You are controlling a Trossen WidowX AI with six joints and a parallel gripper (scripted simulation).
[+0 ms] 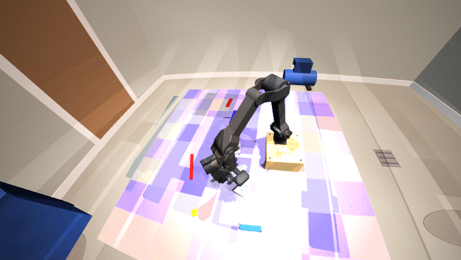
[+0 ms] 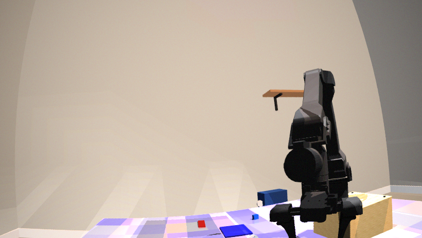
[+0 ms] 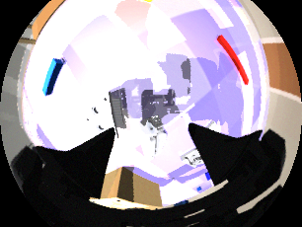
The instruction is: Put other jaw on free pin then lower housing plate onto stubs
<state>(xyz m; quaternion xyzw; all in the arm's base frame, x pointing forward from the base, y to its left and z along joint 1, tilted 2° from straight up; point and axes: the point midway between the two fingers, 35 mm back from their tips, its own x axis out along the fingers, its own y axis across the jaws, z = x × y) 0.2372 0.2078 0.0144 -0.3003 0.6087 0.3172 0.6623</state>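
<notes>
Going from the table's near edge (image 1: 145, 238) (image 2: 118, 226), there's a light-blue bar (image 1: 250, 228) (image 3: 52, 77), then pale gear-gripper bits (image 1: 242, 190) (image 3: 154, 135) inward from it, though I can't tell which is which. The arm (image 1: 243, 112) (image 2: 313, 97) arches over from its wooden block (image 1: 284, 165) (image 2: 372, 218) (image 3: 143, 189), its gripper (image 1: 229, 180) (image 2: 317, 233) (image 3: 152, 129) pointing down, basically wide open and holding nothing. Wrist cam shows bits between the fingertips, while only the exterior catches the wall shelf (image 2: 287, 93) way past the far edge.

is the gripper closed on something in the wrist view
No, the gripper's fingers stand wide apart in the wrist view, with nothing held between them.
</notes>
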